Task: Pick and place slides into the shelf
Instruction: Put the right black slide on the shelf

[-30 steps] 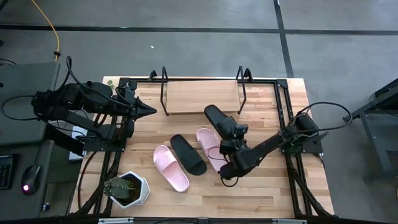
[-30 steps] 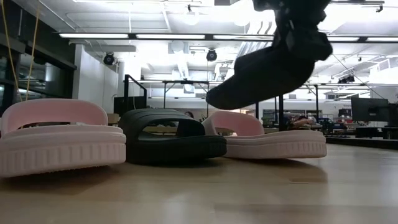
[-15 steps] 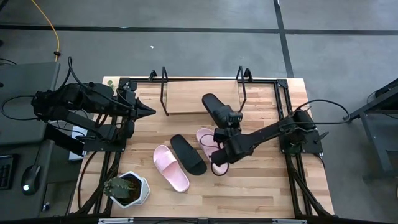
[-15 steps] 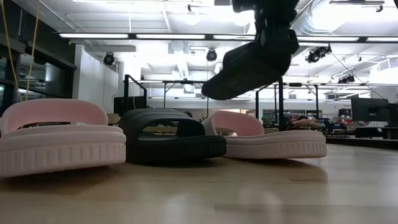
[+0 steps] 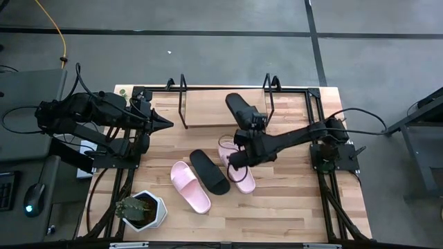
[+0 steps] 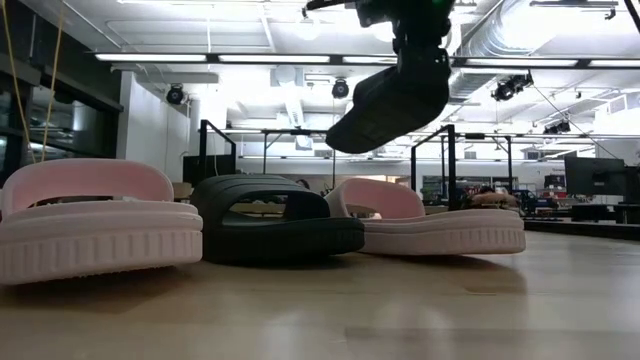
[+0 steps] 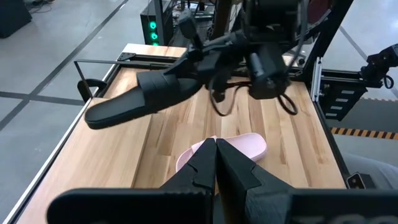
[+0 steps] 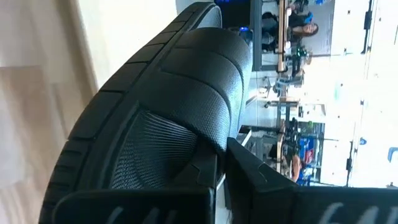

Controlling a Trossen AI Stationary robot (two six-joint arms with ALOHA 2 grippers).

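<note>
At the table's near edge, around seven o'clock from its centre, sits a potted plant [image 5: 140, 211]. Just beyond it, three slides lie flat on the table [image 5: 291, 207] in a loose row: a pink slide [image 5: 190, 186] at about six o'clock, a black slide [image 5: 209, 171] touching its right side, and a second pink slide [image 5: 236, 167] just right of that, partly under the right arm. In the low view they stand in the same order, pink [image 6: 98, 222], black [image 6: 275, 219], pink [image 6: 425, 221], all resting on their soles.

Above the second pink slide the right gripper [image 5: 254, 128] reaches in from three o'clock and pinches the fourth slide, a black one [image 5: 241, 110], by its strap end. The right wrist view shows a finger [image 8: 273, 186] pressed against the strap [image 8: 193, 93]. This slide hangs clear of the table, tilted with its free end lower [image 6: 390, 100], and from above its far end overlaps the right part of the shelf [image 5: 208, 107] board. Whether it touches the board cannot be told.

The shelf stands at twelve o'clock along the far edge, its black frame ends rising at each side.

The left gripper [image 5: 163, 122] waits at nine o'clock, well apart from the slides, its fingers [image 7: 211, 163] pressed together on nothing.
</note>
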